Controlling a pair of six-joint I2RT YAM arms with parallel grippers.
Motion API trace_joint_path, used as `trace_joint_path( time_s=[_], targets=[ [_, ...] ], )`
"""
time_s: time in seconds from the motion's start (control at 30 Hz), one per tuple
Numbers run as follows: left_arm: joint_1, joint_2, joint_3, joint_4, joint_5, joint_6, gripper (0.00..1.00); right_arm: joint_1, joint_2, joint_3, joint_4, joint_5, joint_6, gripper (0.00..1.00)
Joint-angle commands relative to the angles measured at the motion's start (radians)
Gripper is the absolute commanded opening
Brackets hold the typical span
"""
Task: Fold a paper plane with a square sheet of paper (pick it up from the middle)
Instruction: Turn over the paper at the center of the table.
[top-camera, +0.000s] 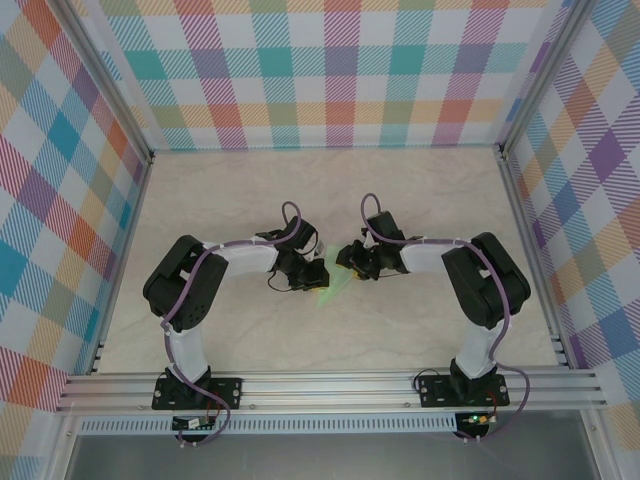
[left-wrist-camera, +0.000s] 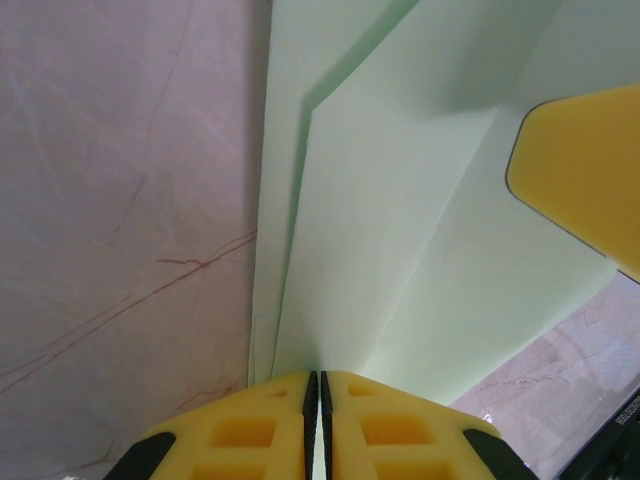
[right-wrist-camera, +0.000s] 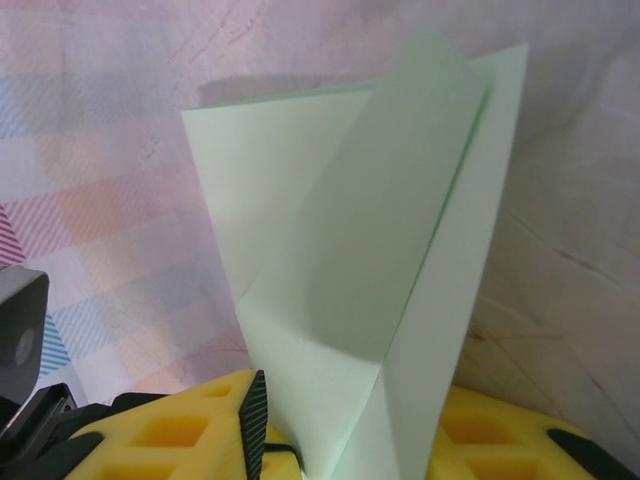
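Note:
The pale green sheet of paper (top-camera: 335, 288) is partly folded, with layered flaps, and is held off the table between the two arms. My left gripper (left-wrist-camera: 318, 385) is shut on the paper's (left-wrist-camera: 400, 230) near edge, the pads pressed together with the sheet between them. In the top view the left gripper (top-camera: 308, 275) and right gripper (top-camera: 352, 262) meet at the table's centre. The folded paper (right-wrist-camera: 360, 250) rises from between the fingers of my right gripper (right-wrist-camera: 330, 440). These stand apart, with a gap beside the left pad (right-wrist-camera: 255, 420). One yellow right finger (left-wrist-camera: 590, 180) lies against the sheet.
The marbled tabletop (top-camera: 330, 190) stretches behind the arms. Checked walls (top-camera: 330, 70) close in the back and both sides. An aluminium rail (top-camera: 330, 385) runs along the near edge by the arm bases.

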Motion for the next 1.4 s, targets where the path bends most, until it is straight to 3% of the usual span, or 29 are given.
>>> trace_joint_path(
  time_s=[0.0,0.2,0.43,0.67,0.8,0.97,1.1,1.2,1.27,1.37],
  targets=[
    [-0.007,0.024,0.015,-0.006,0.010,0.007,0.13,-0.002,0.018,0.009,0.061,-0.039,-0.021,0.33],
    [-0.007,-0.017,0.002,0.061,0.045,-0.028,0.13,-0.002,0.025,-0.014,0.113,-0.048,-0.045,0.24],
    [-0.002,-0.100,-0.012,0.026,0.003,-0.022,0.15,-0.001,0.057,0.017,0.115,-0.067,-0.078,0.14],
    [0.003,-0.269,-0.091,-0.042,-0.154,-0.030,0.17,-0.002,-0.007,0.042,0.028,-0.061,-0.135,0.06],
    [0.004,-0.389,-0.148,-0.088,-0.293,-0.050,0.19,0.000,-0.097,0.058,-0.118,-0.010,-0.202,0.06],
    [0.008,-0.532,-0.221,-0.124,-0.425,-0.081,0.21,0.033,-0.198,0.165,-0.511,0.212,-0.314,0.07],
    [0.016,-0.630,-0.275,-0.142,-0.509,-0.116,0.24,0.125,-0.168,0.363,-0.939,0.583,-0.368,0.08],
    [0.027,-0.690,-0.301,-0.163,-0.570,-0.139,0.24,0.195,-0.073,0.521,-1.240,0.869,-0.275,0.07],
    [0.032,-0.732,-0.316,-0.174,-0.611,-0.157,0.24,0.226,-0.017,0.580,-1.340,0.948,-0.215,0.04],
    [0.035,-0.809,-0.344,-0.199,-0.680,-0.188,0.25,0.272,0.056,0.626,-1.376,0.968,-0.174,0.04]
  ],
)
